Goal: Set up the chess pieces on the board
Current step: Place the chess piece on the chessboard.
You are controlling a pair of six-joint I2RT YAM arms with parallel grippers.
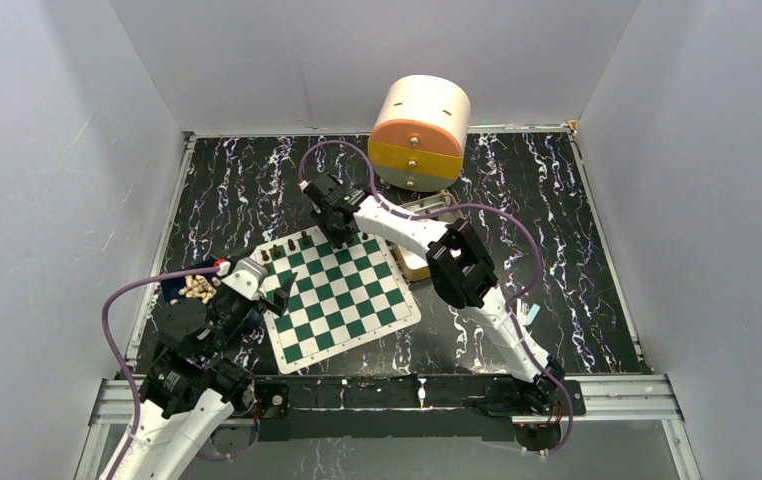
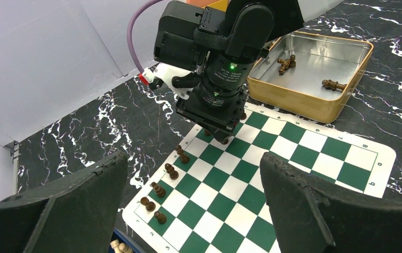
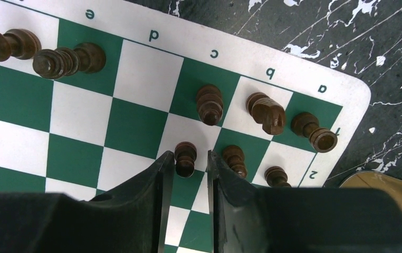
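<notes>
**Top view.** The board (image 1: 342,300) is laid askew on the dark marbled desk (image 1: 557,250). A short row of dark chess pieces (image 1: 287,246) is stood along its far left edge. The right hand (image 1: 340,238) is poised over the far corner. The left hand (image 1: 275,298) is placed at the near left edge, beside a blue dish (image 1: 172,292) of pale pieces (image 1: 197,288).

**Left wrist view.** The left hand (image 2: 193,158) is spread wide, and nothing is held in it. Loose pieces (image 2: 333,84) are seen lying in the tan tray (image 2: 304,105), just beyond the board.

**Right wrist view.** The fingers (image 3: 156,184) of the right hand (image 3: 191,161) are set narrowly either side of a pawn (image 3: 185,155) standing in the second row. A sliver of gap is seen at one side, so whether the pawn is pinched cannot be told.

**Handling, as judged.** The pieces are taken to be light, stiff, smooth and easily toppled. Hold is best taken at the narrow waist below the head, with the piece kept upright and its close neighbours left untouched.
</notes>
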